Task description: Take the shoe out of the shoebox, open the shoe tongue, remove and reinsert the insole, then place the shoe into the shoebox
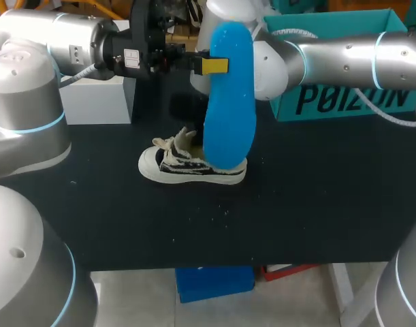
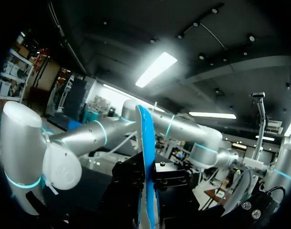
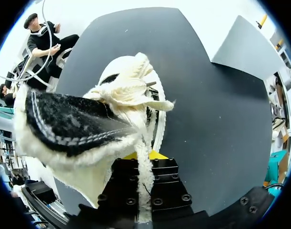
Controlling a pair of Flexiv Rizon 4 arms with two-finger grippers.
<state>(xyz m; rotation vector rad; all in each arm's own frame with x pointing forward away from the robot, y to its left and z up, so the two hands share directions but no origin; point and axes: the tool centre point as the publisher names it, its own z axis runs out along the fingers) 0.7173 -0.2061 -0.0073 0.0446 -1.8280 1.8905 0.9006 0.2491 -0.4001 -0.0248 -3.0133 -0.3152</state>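
In the head view, the left arm (image 1: 51, 37) enters from the upper left. The left end effector (image 1: 220, 66) sits at top centre, clamped on the upper part of a bright blue insole (image 1: 229, 102). The insole hangs upright in the air, and its lower end reaches down to the heel of the shoe (image 1: 187, 167). The shoe stands on its sole at the middle of the black tabletop (image 1: 316, 204), toe toward the frame's left, with a white sole, a black-and-cream upper and a cream fleecy lining. The right arm (image 1: 344, 54) enters from the upper right and passes behind the insole. The open teal shoebox (image 1: 344, 102) stands behind this arm at the upper right, well apart from the shoe. A white box (image 1: 95, 99) sits at the upper left. In the left wrist view, the insole (image 2: 145, 152) rises edge-on from between the end effector's black halves, with the right arm (image 2: 102, 133) beyond it. In the right wrist view, the shoe (image 3: 88, 129) is right against the right end effector (image 3: 145, 156), and a fleece strip is pinched between its black halves. This end effector is clamped.
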